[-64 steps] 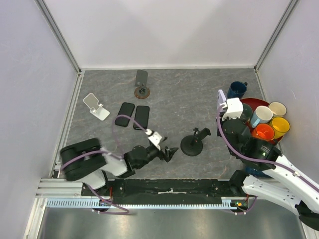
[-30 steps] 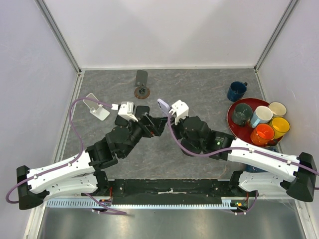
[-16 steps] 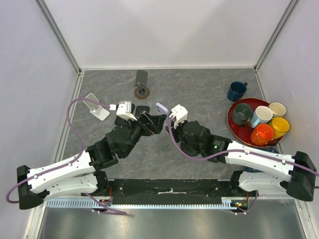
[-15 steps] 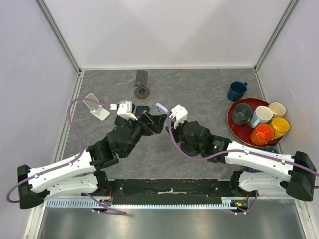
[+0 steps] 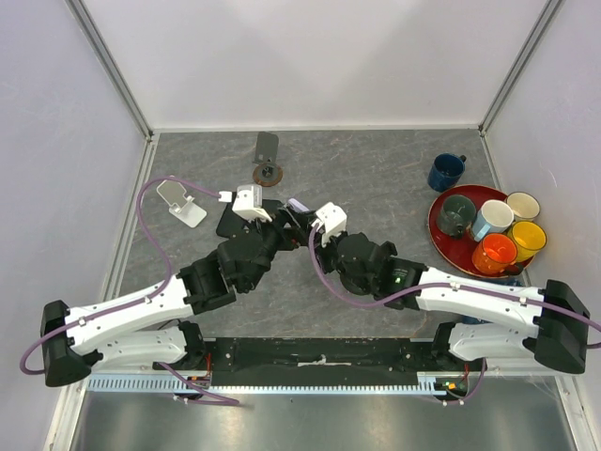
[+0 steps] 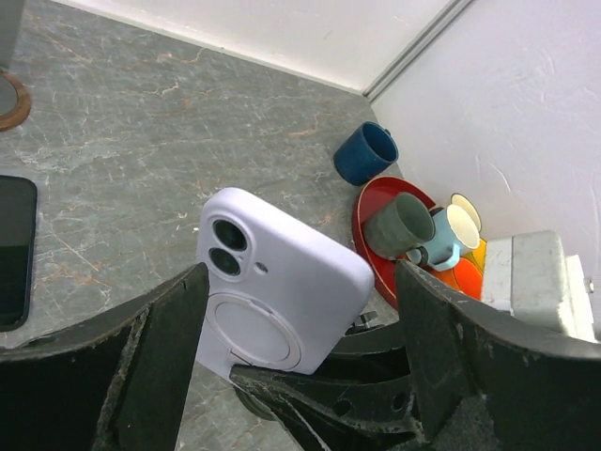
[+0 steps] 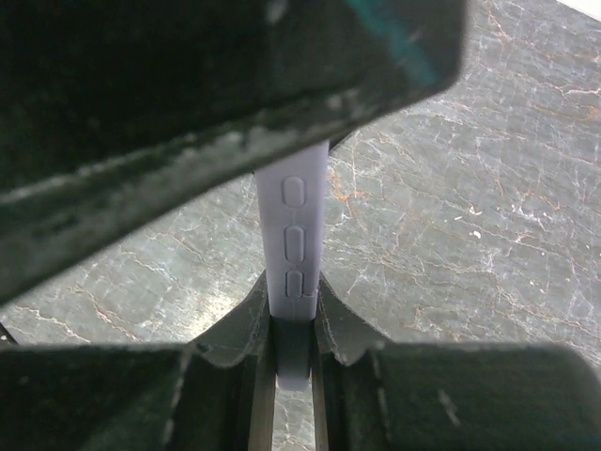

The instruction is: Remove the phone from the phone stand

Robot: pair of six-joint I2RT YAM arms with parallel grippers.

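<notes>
The lavender phone [image 5: 299, 204] is held upright above the middle of the table. My right gripper [image 5: 305, 214] is shut on its lower end. In the right wrist view the phone's edge [image 7: 295, 225] is clamped between both pads [image 7: 252, 319]. In the left wrist view the phone's back [image 6: 282, 282] faces the camera. My left gripper [image 6: 300, 274] is open, one finger [image 6: 150, 366] on each side of the phone, not touching it. The black phone stand is mostly hidden under the right arm. A small black piece [image 6: 364, 319] shows behind the phone.
Two black phones [image 5: 233, 222] lie on the table under the left arm. A white stand [image 5: 180, 202] is at the left and a round brown stand [image 5: 268, 172] at the back. A blue mug [image 5: 447, 172] and a red tray [image 5: 451, 194] of mugs are at the right.
The right gripper has carried the phone from the right side to the middle. The left arm has reached out from the near edge, and its open fingers now flank the phone.
</notes>
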